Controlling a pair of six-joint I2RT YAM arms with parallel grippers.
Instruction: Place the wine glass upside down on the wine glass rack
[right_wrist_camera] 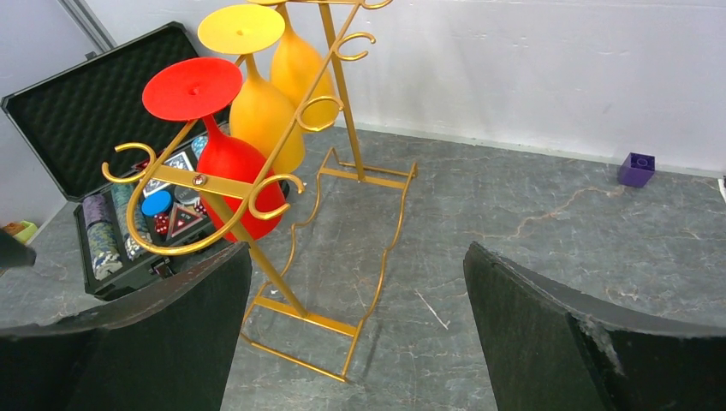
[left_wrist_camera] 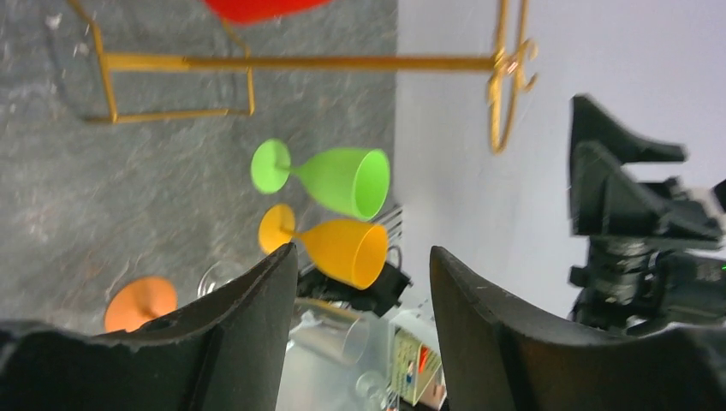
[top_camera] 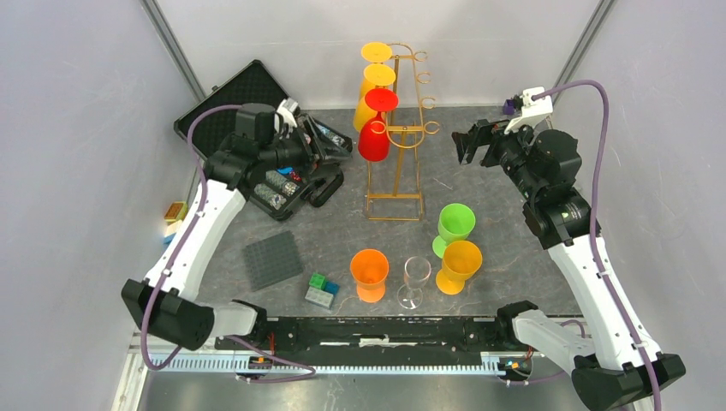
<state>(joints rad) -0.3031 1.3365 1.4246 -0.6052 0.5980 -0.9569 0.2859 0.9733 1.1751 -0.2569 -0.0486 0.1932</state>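
red glass (right_wrist_camera: 192,88) is hanging upside down on the rack (right_wrist_camera: 175,175); left fingers (left_wrist_camera: 248,317) are standing part open and right fingers (right_wrist_camera: 171,334) are standing wide.

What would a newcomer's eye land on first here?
The gold wine glass rack at the back of the table, with a red glass and yellow glasses hanging upside down on it. Then four upright glasses near the front: green glass, amber glass, orange glass, clear glass. The left hand and right hand flank the rack, open and empty.
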